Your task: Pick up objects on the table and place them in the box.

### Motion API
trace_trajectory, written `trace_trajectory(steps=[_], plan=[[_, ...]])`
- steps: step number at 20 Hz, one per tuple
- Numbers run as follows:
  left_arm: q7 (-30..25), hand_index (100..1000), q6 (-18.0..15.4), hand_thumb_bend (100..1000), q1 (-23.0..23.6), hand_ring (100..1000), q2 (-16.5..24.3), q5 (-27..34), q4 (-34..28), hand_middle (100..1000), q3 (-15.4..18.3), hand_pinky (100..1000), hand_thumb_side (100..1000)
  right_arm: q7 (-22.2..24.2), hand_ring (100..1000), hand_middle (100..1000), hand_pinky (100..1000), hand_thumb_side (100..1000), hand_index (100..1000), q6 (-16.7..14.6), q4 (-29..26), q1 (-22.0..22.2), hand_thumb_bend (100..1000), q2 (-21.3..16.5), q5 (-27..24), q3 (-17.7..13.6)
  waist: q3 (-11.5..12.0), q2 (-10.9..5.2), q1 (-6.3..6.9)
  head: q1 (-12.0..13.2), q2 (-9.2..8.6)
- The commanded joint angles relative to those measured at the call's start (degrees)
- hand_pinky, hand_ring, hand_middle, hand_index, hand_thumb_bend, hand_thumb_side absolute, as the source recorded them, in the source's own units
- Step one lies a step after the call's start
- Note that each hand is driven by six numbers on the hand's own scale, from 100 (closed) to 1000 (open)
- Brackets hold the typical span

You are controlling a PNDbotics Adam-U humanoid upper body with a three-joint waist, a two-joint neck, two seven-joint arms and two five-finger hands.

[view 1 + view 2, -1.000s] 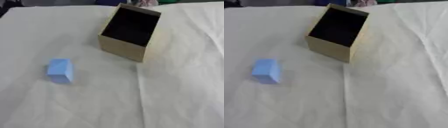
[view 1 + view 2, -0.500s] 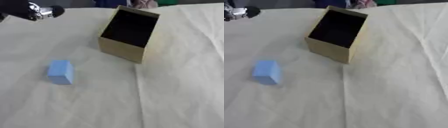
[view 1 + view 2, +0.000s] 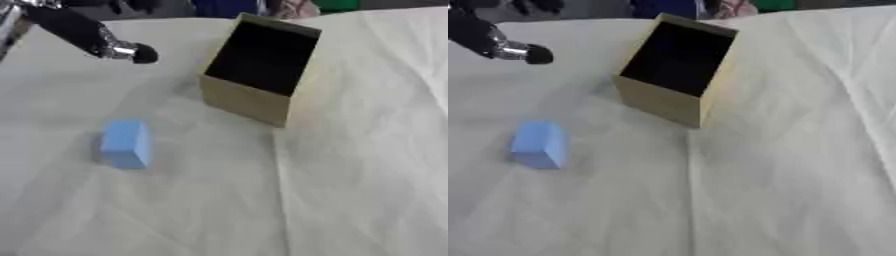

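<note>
blue block [image 3: 125, 143] near-left on cloth-covered counter [image 3: 350, 190], free, well apart from box | box [image 3: 259, 70] mid-far, mouth up, sitting flat, turned askew | left hand [image 3: 122, 50] far-left, above counter, fingers: cannot tell; right hand unseen

Both head eyes look down, sharing the box [image 3: 258, 70] and table [image 3: 350, 190].

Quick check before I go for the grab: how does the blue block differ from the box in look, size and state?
The blue block is light blue and solid; the box is tan cardboard, open-topped with a dark, apparently empty inside. The block is clearly smaller than the box and should fit through its opening. The block lies nearer the camera and to the left; the box stands farther back, set askew. Both rest on the white cloth, apart, with neither touched by a hand.
</note>
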Motion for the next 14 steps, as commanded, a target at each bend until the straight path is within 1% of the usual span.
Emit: trace_trajectory(steps=[1,2,4,6,7,8,10,12,14], plan=[[-0.3,1000,-2.2,677,-0.8,959,1.5,-1.4,0.4,908,-1.1,904,757,0.2,861,858,819,1000,933,0.0,-0.8,-0.8,193,-1.6,-0.4,-0.4,0.0,-1.49,0.00,0.2,0.36],[-0.3,1000,-3.1,716,-0.6,964,1.8,-1.6,0.6,913,-1.5,914,768,0.3,861,857,819,1000,933,0.0,-0.8,-0.8,194,-1.6,-0.4,-0.4,0.1,-1.50,0.07,0.1,0.38],[-0.3,1000,-5.1,764,0.0,970,2.5,-2.4,1.0,918,-2.3,922,785,0.3,860,857,819,1000,933,0.0,-0.8,-0.8,193,-1.7,-0.5,-0.3,0.1,-1.53,0.17,-0.1,0.45],[-0.3,1000,-6.7,745,0.7,965,3.0,-2.7,1.5,899,-2.7,928,776,0.4,860,857,819,1000,932,0.0,-0.8,-0.7,194,-1.7,-0.5,-0.3,0.2,-1.56,0.24,-0.3,0.50],[-0.3,1000,-7.2,729,1.0,954,3.2,-2.7,1.7,875,-2.8,927,771,0.4,860,857,819,1000,932,0.0,-0.8,-0.7,194,-1.7,-0.4,-0.3,0.2,-1.56,0.26,-0.4,0.49],[-0.3,1000,-7.6,719,1.3,941,3.4,-2.6,1.9,851,-3.0,920,769,0.4,860,857,819,1000,932,0.0,-0.8,-0.7,193,-1.7,-0.4,-0.3,0.3,-1.56,0.26,-0.4,0.49],[-0.3,1000,-8.0,701,2.0,934,3.7,-1.8,2.3,833,-3.5,915,759,0.4,860,857,819,1000,932,0.0,-0.8,-0.6,193,-1.8,-0.4,-0.3,0.3,-1.56,0.27,-0.4,0.52],[-0.3,1000,-8.1,694,2.7,932,4.2,-0.9,2.7,833,-4.0,916,753,0.3,860,857,819,1000,932,0.0,-0.8,-0.6,193,-1.8,-0.4,-0.3,0.3,-1.56,0.26,-0.4,0.59],[-0.3,1000,-8.2,706,3.4,932,4.6,0.3,2.8,839,-4.4,918,761,0.3,860,856,819,1000,931,0.0,-0.8,-0.5,192,-1.8,-0.4,-0.3,0.3,-1.55,0.28,-0.5,0.70]])
